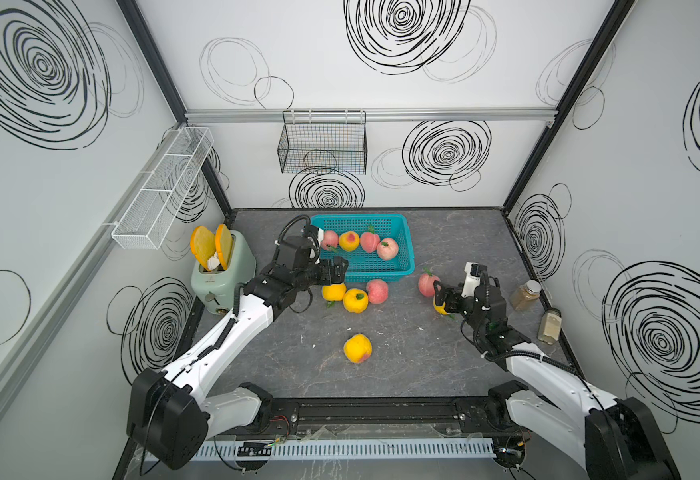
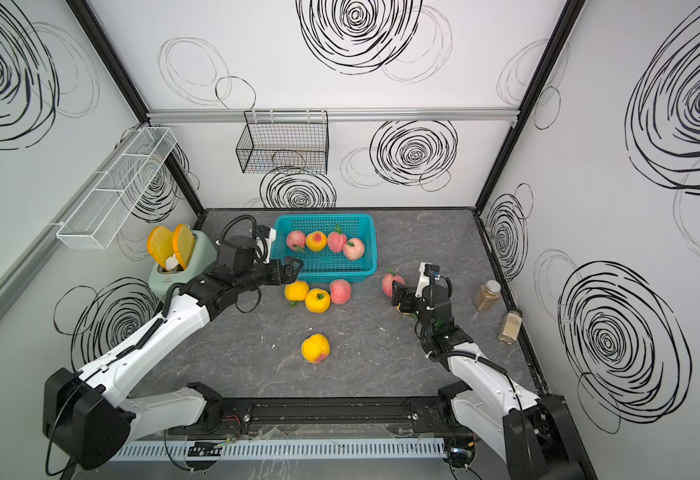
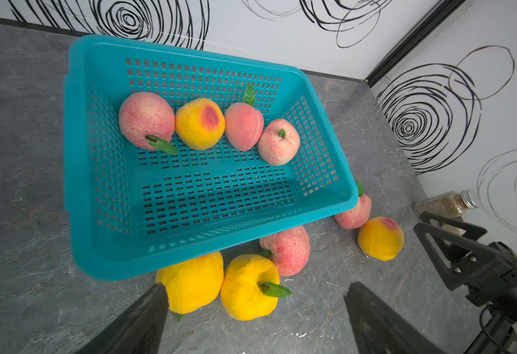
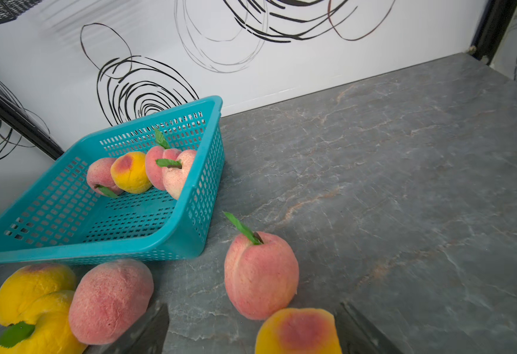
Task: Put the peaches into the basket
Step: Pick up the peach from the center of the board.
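Several peaches (image 1: 358, 242) lie along the far wall inside the turquoise basket (image 1: 375, 276). Two yellow peaches (image 3: 248, 288) and a pink one (image 1: 377, 291) sit on the table against the basket's front wall. My left gripper (image 1: 335, 271) hovers open high above the two yellow ones, holding nothing. Another pink peach (image 4: 260, 275) stands right of the basket. My right gripper (image 4: 252, 306) is open, with a yellow blushed peach (image 4: 298, 332) low between its fingers, near one finger and clear of the other. A lone yellow peach (image 1: 357, 348) lies mid-table.
A mint toaster (image 1: 223, 272) with toast slices stands at the left edge. Two jars (image 1: 526, 295) (image 1: 549, 326) stand by the right wall. A black wire basket (image 1: 323, 145) and a white mesh rack (image 1: 165, 187) hang on the walls.
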Motion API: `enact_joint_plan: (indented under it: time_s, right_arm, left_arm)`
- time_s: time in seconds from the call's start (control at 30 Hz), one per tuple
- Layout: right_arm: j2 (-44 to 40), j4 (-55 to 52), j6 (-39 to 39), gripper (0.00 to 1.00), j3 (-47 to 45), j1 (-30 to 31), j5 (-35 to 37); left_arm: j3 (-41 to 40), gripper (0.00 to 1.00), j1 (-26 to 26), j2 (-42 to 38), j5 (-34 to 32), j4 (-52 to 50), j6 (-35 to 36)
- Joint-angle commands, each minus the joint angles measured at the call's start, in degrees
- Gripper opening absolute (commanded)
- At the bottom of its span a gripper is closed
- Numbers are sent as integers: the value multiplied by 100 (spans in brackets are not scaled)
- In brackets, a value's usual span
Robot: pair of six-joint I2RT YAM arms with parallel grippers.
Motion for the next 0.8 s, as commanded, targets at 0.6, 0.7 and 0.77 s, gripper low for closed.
enact_joint_plan:
  time_s: [0.6, 0.7, 0.77]
  right_arm:
    - [351, -799, 241, 89, -41, -686, -671]
    - [470, -738, 253, 89, -51, -687, -666]
    - [540, -666, 266, 89, -42, -686, -688]
  left_arm:
    - [-930, 94, 1679, -481, 1445, 172, 405]
    - [-999, 94, 1760, -466, 1618, 290, 327]
    - [-1034, 94, 1806, -432, 1722, 363, 269]
